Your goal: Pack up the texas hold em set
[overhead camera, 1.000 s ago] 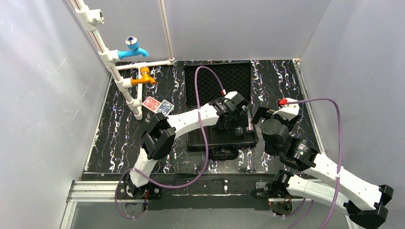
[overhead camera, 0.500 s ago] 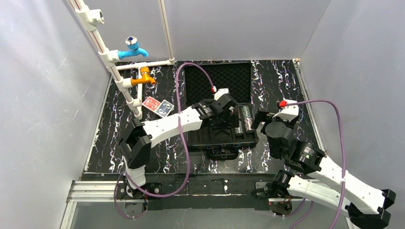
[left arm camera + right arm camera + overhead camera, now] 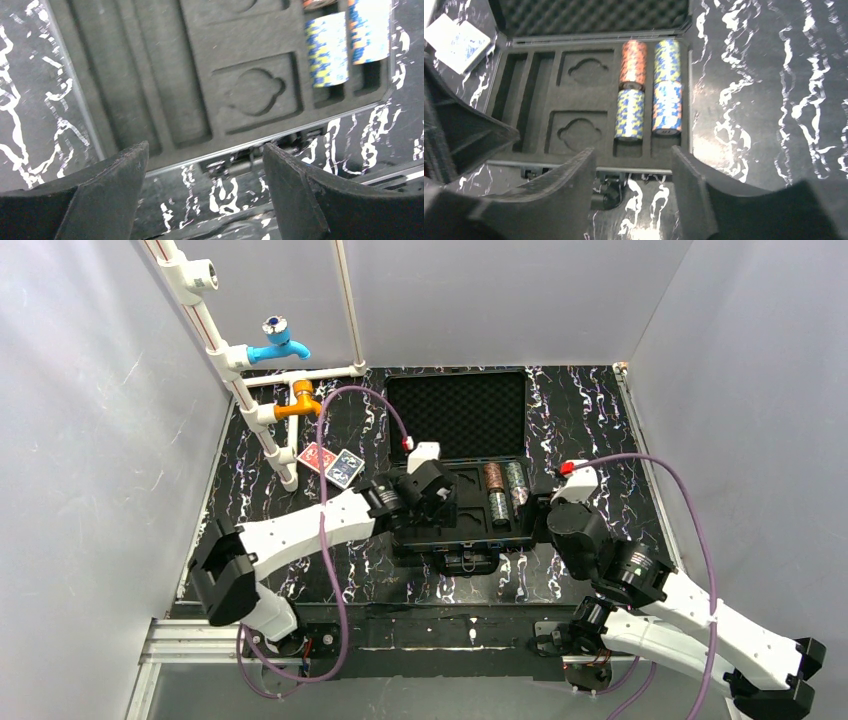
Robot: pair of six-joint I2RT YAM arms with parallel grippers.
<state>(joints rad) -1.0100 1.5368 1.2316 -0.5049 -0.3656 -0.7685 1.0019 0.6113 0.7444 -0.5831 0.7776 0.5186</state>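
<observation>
I am holding my left claw (image 3: 205, 152) wide and empty above the open briefcase (image 3: 462, 512) on the desk (image 3: 585, 410). My right claw (image 3: 633, 155) is hovering parted, gripping nothing. Chip rolls (image 3: 630, 114) are lying in its right slots, and the card decks (image 3: 331, 462) are lying on the desk to its left.

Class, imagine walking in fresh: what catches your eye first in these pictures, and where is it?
The open black briefcase sits mid-table, four bright poker chip rolls lying in the right-hand slots of its tray. Left of it lie a red card deck and a blue card deck, near the blue tap and orange tap on white pipes.
</observation>
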